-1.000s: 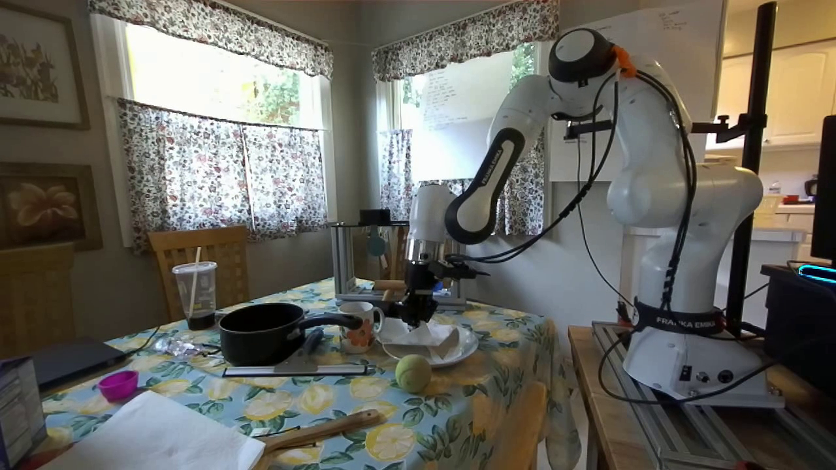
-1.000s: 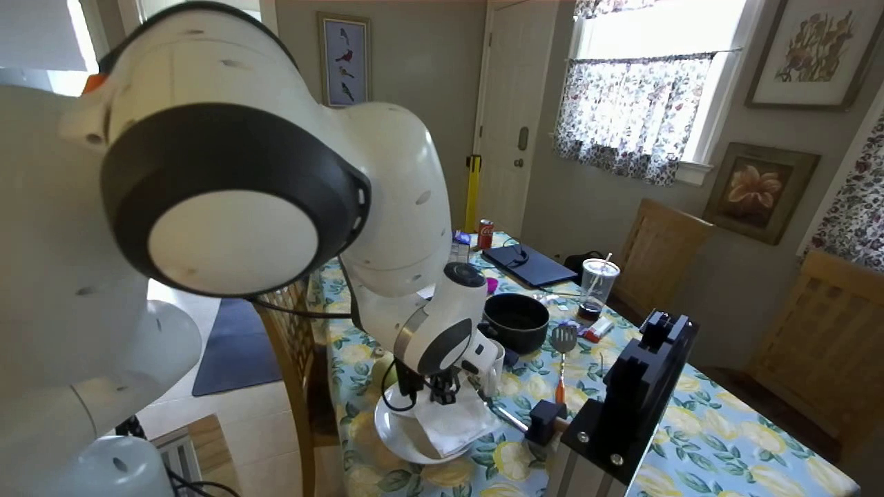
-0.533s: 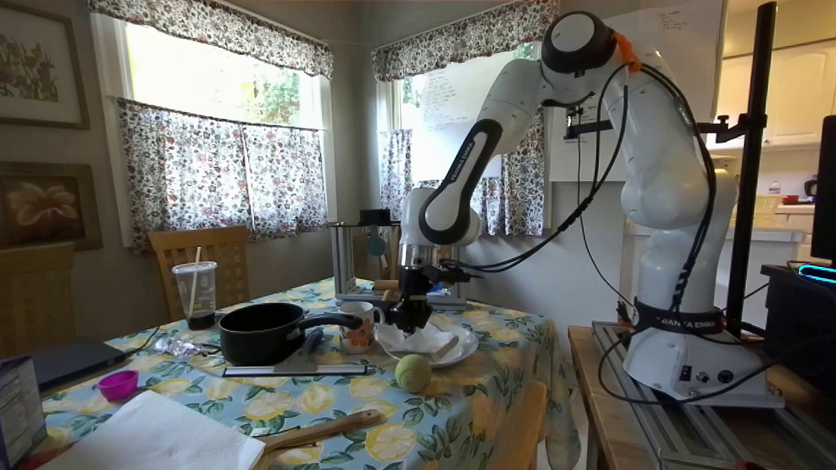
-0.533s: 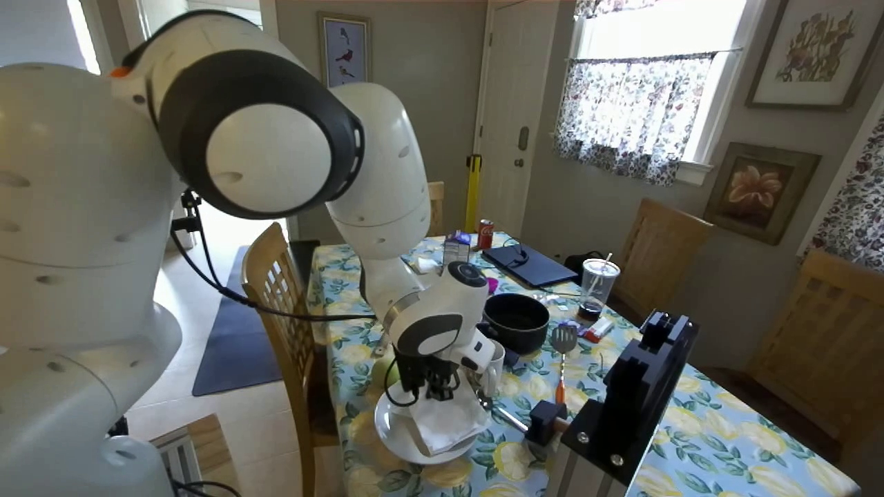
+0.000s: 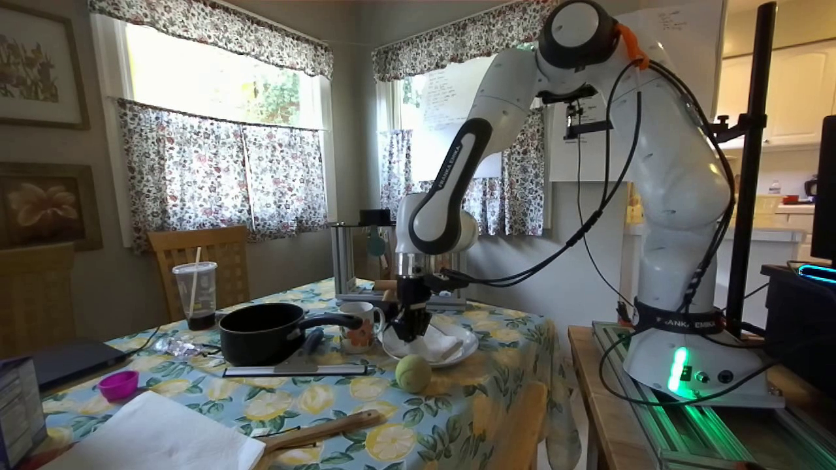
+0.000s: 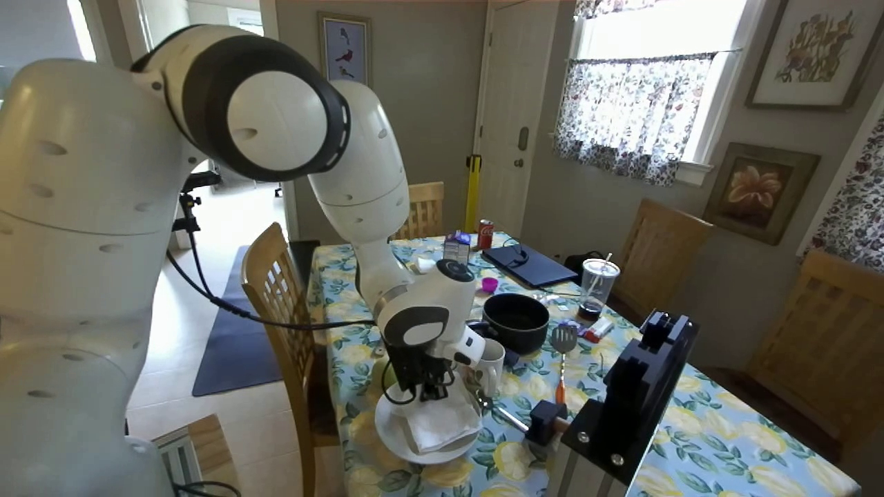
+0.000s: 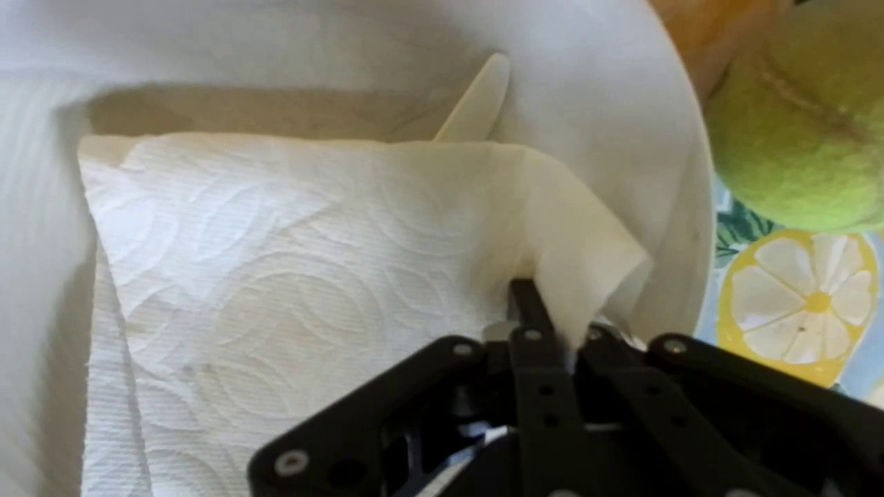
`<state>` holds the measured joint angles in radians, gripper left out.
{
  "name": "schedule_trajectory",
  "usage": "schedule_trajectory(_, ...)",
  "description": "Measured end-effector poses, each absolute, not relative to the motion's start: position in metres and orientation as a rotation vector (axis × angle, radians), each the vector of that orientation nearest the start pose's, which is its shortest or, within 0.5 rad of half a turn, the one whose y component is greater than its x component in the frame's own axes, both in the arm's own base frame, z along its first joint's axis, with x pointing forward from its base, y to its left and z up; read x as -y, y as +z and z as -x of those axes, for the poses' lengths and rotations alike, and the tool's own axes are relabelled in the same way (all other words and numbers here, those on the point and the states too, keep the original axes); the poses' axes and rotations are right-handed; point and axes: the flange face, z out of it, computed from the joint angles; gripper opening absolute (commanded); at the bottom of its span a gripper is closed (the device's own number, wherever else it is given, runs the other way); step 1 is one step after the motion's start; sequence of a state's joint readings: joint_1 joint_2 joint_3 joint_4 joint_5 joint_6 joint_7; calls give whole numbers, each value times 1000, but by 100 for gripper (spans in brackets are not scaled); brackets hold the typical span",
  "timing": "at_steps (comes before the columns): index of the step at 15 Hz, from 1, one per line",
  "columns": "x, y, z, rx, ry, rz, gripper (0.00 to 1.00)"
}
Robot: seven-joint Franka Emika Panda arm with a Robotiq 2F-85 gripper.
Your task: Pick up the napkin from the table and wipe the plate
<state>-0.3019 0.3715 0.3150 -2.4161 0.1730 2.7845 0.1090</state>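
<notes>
Clear cup (image 5: 206, 294), black pot (image 5: 258, 339), flowered mug (image 5: 356, 337), tennis ball (image 5: 413, 373), gripper (image 5: 411, 334) clamped on part of the white napkin (image 5: 441, 343), napkin lying on the round white plate (image 5: 469, 346), cloth-covered table (image 5: 506, 333) beneath, white robot arm (image 5: 673, 170) at right.

One plate (image 6: 391, 436), one pan (image 5: 253, 341), one mug (image 5: 356, 331), one tennis ball (image 5: 413, 373)

Black pan (image 5: 260, 347), flowered mug (image 5: 356, 325), yellow-green ball (image 5: 413, 373), pink cup (image 5: 119, 386), red can (image 6: 485, 235)
</notes>
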Motion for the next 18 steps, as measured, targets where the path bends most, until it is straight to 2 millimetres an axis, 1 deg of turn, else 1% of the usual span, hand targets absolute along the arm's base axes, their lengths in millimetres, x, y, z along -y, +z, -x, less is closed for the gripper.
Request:
schedule_trajectory(4,-12,167,-490,-350,31,2944,0)
schedule_trajectory(9,-12,165,-475,-317,182,2883,0)
schedule_trajectory(11,-5,164,-467,-342,225,2878,0)
schedule_trajectory(13,7,163,-460,-378,246,2884,0)
schedule_trajectory(18,37,164,-449,-524,247,2907,0)
